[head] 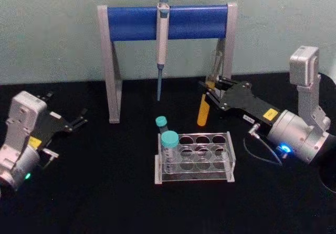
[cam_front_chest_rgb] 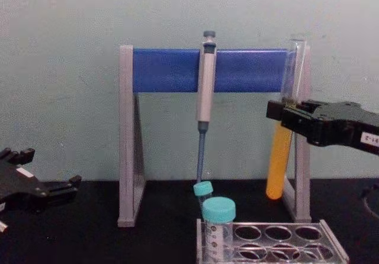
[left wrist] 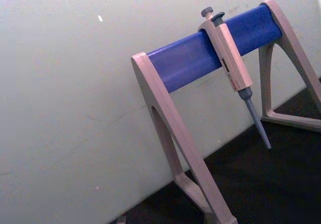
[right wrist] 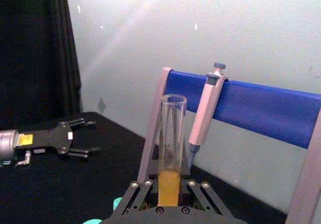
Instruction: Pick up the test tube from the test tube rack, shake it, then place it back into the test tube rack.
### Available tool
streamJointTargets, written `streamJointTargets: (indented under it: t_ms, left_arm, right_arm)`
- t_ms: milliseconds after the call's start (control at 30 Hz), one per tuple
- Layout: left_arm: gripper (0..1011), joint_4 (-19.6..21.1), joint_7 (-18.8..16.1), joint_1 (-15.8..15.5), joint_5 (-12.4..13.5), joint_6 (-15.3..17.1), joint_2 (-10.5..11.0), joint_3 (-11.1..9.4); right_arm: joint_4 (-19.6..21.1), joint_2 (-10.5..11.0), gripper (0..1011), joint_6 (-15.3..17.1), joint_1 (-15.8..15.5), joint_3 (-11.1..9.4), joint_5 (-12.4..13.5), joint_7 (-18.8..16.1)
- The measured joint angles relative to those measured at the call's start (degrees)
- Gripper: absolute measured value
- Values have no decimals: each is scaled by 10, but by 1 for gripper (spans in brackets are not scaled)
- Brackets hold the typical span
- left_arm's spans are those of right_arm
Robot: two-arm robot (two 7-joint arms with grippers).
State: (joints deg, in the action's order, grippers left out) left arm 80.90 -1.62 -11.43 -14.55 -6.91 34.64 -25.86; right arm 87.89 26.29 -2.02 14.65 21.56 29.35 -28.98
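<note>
My right gripper (head: 209, 93) is shut on the test tube (head: 202, 113), holding it roughly upright in the air behind and above the right end of the test tube rack (head: 229, 155). The tube's lower half (cam_front_chest_rgb: 278, 160) holds orange-yellow liquid and its open clear top (right wrist: 173, 118) rises above the fingers. In the chest view the tube's bottom hangs well above the rack (cam_front_chest_rgb: 333, 243). The left gripper (head: 66, 107) (right wrist: 93, 136) rests open at the far left of the table, also seen from the right wrist.
Two teal-capped vials (head: 169, 146) stand at the rack's left end. Behind the rack a grey-and-blue pipette stand (head: 168, 21) carries a hanging grey pipette (head: 161, 50), and the held tube is close to the stand's right leg (cam_front_chest_rgb: 302, 157). A black cloth covers the table.
</note>
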Motion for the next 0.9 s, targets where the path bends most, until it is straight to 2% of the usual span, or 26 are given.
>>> streamJointTargets:
  t_ms: [333, 533, 767, 900]
  left_arm:
    - [1001, 0, 0, 0, 0, 0, 0, 0]
    - [1001, 0, 0, 0, 0, 0, 0, 0]
    - [1001, 0, 0, 0, 0, 0, 0, 0]
    - [1001, 0, 0, 0, 0, 0, 0, 0]
  right_arm:
    - [7, 7, 229, -5, -4, -5, -28, 21]
    - [32, 28, 229, 20, -22, -17, -41, 32]
    - [61, 50, 229, 42, -43, -22, -43, 26]
    - [73, 59, 229, 53, -51, -22, -29, 10]
